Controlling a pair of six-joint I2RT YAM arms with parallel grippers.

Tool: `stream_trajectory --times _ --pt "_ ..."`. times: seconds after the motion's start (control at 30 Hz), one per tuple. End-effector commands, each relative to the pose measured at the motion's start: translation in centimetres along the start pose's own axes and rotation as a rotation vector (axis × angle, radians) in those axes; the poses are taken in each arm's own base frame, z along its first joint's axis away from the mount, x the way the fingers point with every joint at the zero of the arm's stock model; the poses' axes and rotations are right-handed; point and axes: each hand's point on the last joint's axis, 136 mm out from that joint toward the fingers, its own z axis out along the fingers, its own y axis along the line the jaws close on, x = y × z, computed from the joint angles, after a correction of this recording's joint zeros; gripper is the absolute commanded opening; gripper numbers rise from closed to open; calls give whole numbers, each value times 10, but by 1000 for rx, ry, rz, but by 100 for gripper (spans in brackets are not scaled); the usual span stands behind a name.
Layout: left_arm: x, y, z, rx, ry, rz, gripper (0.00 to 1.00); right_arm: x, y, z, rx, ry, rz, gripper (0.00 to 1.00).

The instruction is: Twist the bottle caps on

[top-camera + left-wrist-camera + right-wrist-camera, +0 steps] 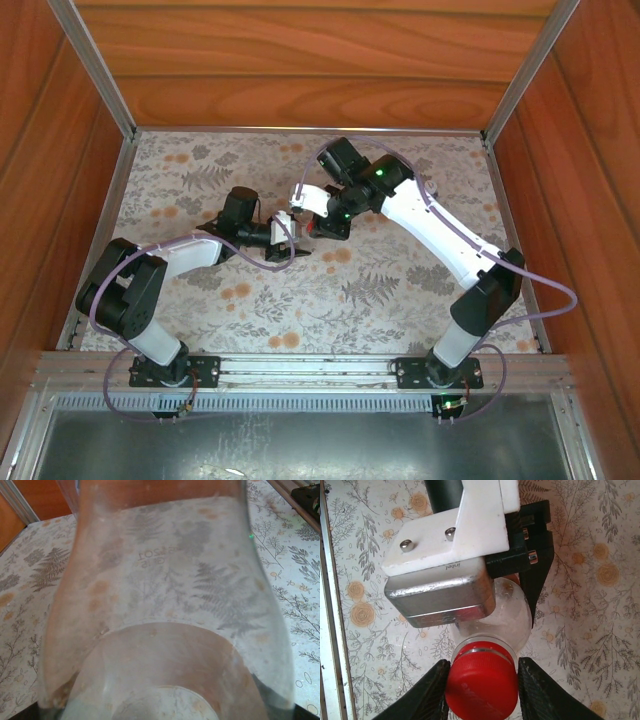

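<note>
Right wrist camera: nearest us is the right gripper (482, 687), its fingers pinching the red cap (480, 682) from both sides. We see the cap seated on the neck of the clear bottle (515, 612). The bottle's long axis runs straight away from those fingers into the left gripper (292, 234), which is clamped on its body above the middle of the table (400, 290). We judge the bottle plain, empty and faintly misted.
</note>
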Motion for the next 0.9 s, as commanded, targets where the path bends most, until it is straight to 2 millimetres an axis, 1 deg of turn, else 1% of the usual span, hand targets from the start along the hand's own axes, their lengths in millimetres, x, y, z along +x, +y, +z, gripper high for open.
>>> stream_trajectory --times 0.0,0.07,0.23,0.37,0.5,0.6,0.67,0.73,0.77,0.8,0.87 --pt "2 -7 1 18 7 -8 59 2 5 4 -32 -1 -9 36" --pt "3 -7 1 18 7 -8 59 2 4 3 -31 -2 -8 35" --pt "4 -6 2 17 10 -9 59 -1 6 0 -31 -15 -8 36" --pt "3 -5 2 14 10 -8 59 -2 8 -1 -49 -21 26 31" --pt "5 -1 1 -7 26 -6 59 -4 12 -2 -80 -10 113 26" --pt "6 5 2 -24 37 -16 59 -5 10 -3 -73 -2 284 19" --pt "7 10 2 -40 46 -18 59 -5 8 -3 -63 11 443 15" --pt "8 14 3 -54 58 -16 59 -4 2 -3 -27 36 654 12" --pt "8 16 3 -59 59 -14 59 -3 1 -2 -24 49 742 12" --pt "9 17 3 -61 63 -15 59 -3 4 0 -31 66 828 11" --pt "9 19 5 -61 64 -15 59 -1 10 4 -33 109 1000 6"
